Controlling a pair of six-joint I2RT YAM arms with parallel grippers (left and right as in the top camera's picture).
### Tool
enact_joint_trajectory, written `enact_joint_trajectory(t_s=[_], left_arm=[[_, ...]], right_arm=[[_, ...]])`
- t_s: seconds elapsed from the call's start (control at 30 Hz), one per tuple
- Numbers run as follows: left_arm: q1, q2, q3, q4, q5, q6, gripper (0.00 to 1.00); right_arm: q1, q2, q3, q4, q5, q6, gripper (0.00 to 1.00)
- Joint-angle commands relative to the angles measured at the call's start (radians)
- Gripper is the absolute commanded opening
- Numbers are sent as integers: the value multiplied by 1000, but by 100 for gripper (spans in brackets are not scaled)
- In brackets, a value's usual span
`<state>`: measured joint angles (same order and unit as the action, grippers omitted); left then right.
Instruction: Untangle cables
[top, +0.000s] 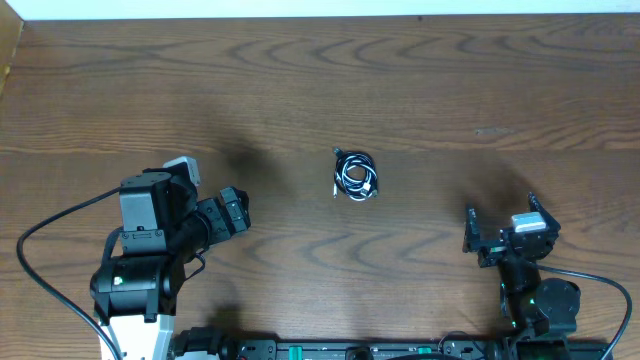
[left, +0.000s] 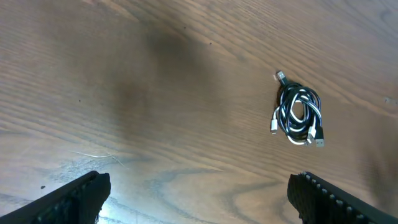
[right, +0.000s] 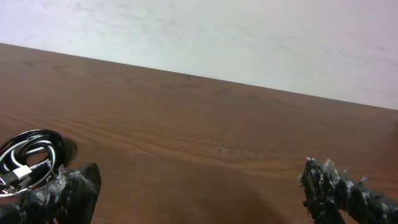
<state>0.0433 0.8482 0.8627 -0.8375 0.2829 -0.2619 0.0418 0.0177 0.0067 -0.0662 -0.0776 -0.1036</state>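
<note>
The cables (top: 354, 175) are a small coiled bundle of thin black and white cords with small plug ends, lying on the wooden table near its middle. The bundle shows at the right in the left wrist view (left: 298, 116) and at the lower left edge in the right wrist view (right: 28, 160). My left gripper (top: 236, 212) is open and empty, to the left of the bundle and well apart from it; its fingers frame bare wood (left: 198, 200). My right gripper (top: 508, 222) is open and empty, to the lower right of the bundle (right: 200, 193).
The wooden table (top: 320, 90) fills the view. A pale wall or floor (right: 249, 43) lies past its far edge. Thick black cables of the arms loop at the near left (top: 40, 290) and near right (top: 610, 290). A rack with electronics (top: 360, 350) runs along the near edge.
</note>
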Motion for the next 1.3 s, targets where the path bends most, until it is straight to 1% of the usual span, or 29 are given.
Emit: enact_joint_trajectory(t_s=[0.0,0.07,0.1,0.33,0.4,0.63,1.0,1.17,1.27], left_arm=[[-35,-1,19,1,5,60,96],[-71,-1,19,2,3,77,96],[-116,-1,19,1,-21,78,96],[-306,1,18,-11,-76,85,96],[-334,1,18,-23,-99,85,96],[-341,23,18,-64,-172,85,96],[-341,126,18,-67,-172,84,96],[-341,129,18,-63,-172,84,96],[-341,127,19,-51,-172,64,96]], right_arm=[[6,-4,-1,-5,0,-6,99],[6,-4,-1,-5,0,-6,99],[6,-4,-1,-5,0,-6,99],[6,-4,-1,-4,0,-6,99],[6,-4,-1,-4,0,-6,99],[6,-4,-1,-5,0,-6,99],[6,-3,-1,-4,0,-6,99],[6,-3,-1,-4,0,-6,99],[6,-4,-1,-4,0,-6,99]])
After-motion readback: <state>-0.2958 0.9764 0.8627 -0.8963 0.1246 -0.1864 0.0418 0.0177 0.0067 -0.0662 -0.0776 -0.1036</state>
